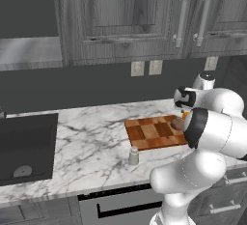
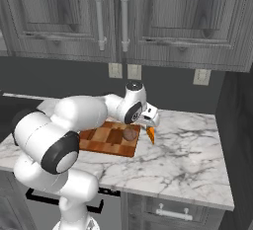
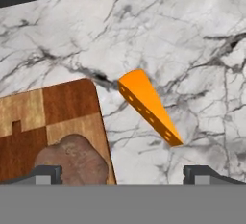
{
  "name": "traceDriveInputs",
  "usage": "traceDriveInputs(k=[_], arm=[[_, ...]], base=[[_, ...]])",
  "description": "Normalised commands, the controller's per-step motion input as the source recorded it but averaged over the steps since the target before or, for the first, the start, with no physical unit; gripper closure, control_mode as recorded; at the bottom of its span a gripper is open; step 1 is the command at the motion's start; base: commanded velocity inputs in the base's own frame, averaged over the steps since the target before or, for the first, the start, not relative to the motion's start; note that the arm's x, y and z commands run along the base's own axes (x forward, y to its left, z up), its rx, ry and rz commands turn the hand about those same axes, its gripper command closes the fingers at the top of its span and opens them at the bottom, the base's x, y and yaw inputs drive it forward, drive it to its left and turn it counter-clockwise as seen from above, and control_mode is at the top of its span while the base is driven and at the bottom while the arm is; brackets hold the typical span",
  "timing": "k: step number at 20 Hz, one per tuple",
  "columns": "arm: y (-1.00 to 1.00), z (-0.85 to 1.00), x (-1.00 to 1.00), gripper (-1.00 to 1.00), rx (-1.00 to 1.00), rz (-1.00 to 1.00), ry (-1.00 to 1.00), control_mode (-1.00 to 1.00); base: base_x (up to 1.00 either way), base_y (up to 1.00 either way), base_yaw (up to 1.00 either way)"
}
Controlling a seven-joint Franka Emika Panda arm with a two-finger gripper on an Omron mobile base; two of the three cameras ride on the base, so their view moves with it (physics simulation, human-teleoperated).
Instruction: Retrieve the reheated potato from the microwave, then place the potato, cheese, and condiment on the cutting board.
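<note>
While the potato [image 3: 72, 158] already rests on the cutting board [image 1: 154, 132], the wide-open, empty end effector [image 3: 122, 172] hovers above the cheese [image 3: 149, 107] on the counter [image 2: 188, 150] just right of it, the condiment [image 1: 133, 156] waiting near the board's front-left corner.

Kitchen, rendered. Marble counter [image 1: 96, 127] under dark wood cabinets [image 1: 125, 16]; black sink [image 1: 26, 147] set in. Wall outlets [image 1: 146, 68], cutting board [image 1: 154, 131] out.

One cutting board [image 1: 155, 132], one potato [image 3: 72, 158] on it, one cheese wedge [image 3: 149, 106] just right of it, one condiment shaker [image 1: 133, 156] nearer, one sink [image 1: 26, 147] far left, three wall outlets [image 1: 137, 68].
</note>
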Motion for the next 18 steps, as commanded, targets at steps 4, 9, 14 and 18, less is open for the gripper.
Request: traceDriveInputs(k=[4, 9, 14, 18], arm=[[-0.24, -0.19, 0.11, -1.00, 0.00, 0.10, -0.04, -1.00], [-0.23, -0.22, 0.15, -1.00, 0.00, 0.14, -0.01, -1.00], [-0.08, -0.18, 0.24, -1.00, -0.02, 0.12, 0.00, -1.00], [-0.07, -0.17, 0.28, -1.00, -0.01, 0.09, 0.00, -1.00]], base=[[0.00, 0.00, 0.00], [0.00, 0.00, 0.00], [0.00, 0.00, 0.00], [0.00, 0.00, 0.00]])
